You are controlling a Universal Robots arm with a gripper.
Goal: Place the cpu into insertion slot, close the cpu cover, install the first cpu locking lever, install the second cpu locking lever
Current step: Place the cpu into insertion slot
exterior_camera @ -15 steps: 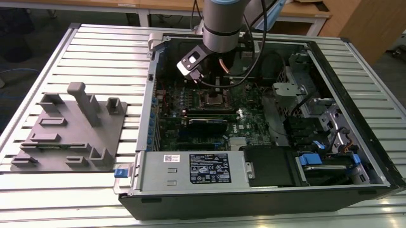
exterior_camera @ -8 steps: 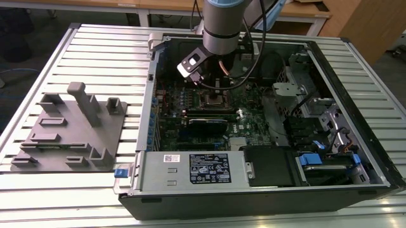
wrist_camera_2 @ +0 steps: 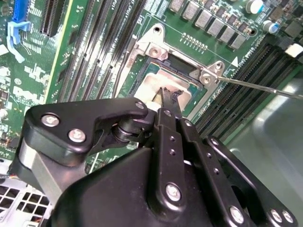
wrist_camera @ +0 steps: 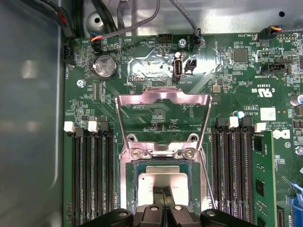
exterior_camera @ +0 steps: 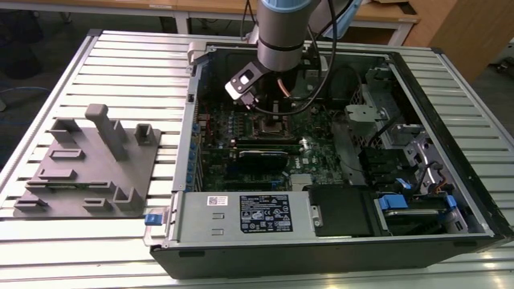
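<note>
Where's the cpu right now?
In the first wrist view, the cpu sits in the insertion slot between the two memory slot banks, with the gripper right over it.

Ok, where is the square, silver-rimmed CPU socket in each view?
Exterior view: the square CPU socket sits mid-motherboard, beneath the arm.
First wrist view: next to the open silvery cover frame.
Second wrist view: just past the black gripper.
Shared landmark: long black memory slots alongside it.

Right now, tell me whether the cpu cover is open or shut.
Open: in the first wrist view the cpu cover is swung off the insertion slot, baring the cpu.
</note>
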